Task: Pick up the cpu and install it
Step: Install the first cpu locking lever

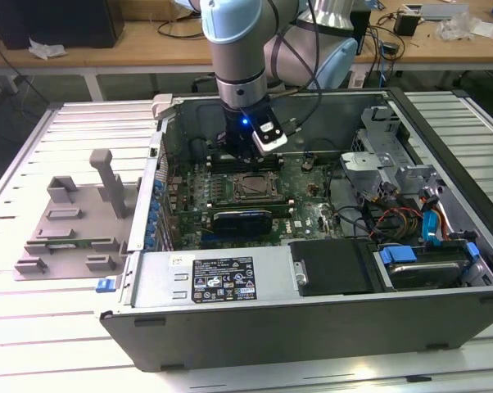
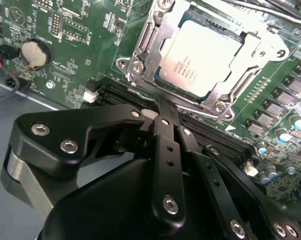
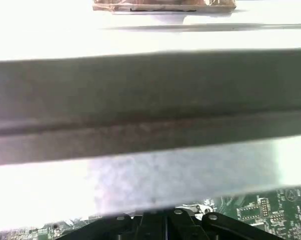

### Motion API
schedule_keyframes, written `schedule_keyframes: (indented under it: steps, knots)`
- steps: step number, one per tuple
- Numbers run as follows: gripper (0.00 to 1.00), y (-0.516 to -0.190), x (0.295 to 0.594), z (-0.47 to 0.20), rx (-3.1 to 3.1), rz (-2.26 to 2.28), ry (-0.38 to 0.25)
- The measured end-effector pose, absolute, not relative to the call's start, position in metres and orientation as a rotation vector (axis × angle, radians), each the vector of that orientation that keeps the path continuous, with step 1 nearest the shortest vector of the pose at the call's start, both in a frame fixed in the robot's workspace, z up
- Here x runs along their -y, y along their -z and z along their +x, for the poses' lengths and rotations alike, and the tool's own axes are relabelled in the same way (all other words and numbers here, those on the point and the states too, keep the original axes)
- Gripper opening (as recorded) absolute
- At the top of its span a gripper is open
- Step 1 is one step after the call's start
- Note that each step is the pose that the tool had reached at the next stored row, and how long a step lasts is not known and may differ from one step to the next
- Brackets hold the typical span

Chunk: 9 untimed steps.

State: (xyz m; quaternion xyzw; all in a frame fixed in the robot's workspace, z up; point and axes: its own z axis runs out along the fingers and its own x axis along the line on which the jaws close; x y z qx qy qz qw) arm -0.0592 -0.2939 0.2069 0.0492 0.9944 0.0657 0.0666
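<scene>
**CPU seated in socket, jaws empty**

The jaws (image 2: 163,107) are clenched together with nothing between them, hovering over the motherboard (image 2: 80,45). Just beyond their tips, the cpu (image 2: 200,57) lies flat inside its socket frame (image 2: 140,55), apart from the jaws. Judging from this, placement looks done; the frame's clamping appears unfinished.

Pale silver cpu (image 2: 200,59), green motherboard (image 2: 85,40)
</scene>
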Motion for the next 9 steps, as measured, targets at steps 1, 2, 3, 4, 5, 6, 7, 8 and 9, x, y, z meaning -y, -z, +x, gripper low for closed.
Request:
schedule_keyframes:
  steps: [1,2,3,4,5,6,7,8,9]
  knots:
    - [0.11,-0.2102,0.2939,-0.0593,-2.998,0.148,-0.198]
    - [0.11,-0.2121,0.2939,-0.0593,-2.998,0.148,-0.198]
    - [0.11,-0.2130,0.2939,-0.0592,-2.998,0.148,-0.198]
    - [0.11,-0.2131,0.2939,-0.0592,-2.998,0.148,-0.198]
    - [0.11,-0.2131,0.2939,-0.0592,-2.996,0.148,-0.198]
    - [0.11,-0.2132,0.2937,-0.0593,-2.993,0.148,-0.198]
    - [0.11,-0.2132,0.2935,-0.0594,-2.989,0.147,-0.198]
    - [0.11,-0.2131,0.2932,-0.0596,-2.986,0.147,-0.198]
    - [0.11,-0.2131,0.2929,-0.0597,-2.983,0.147,-0.198]
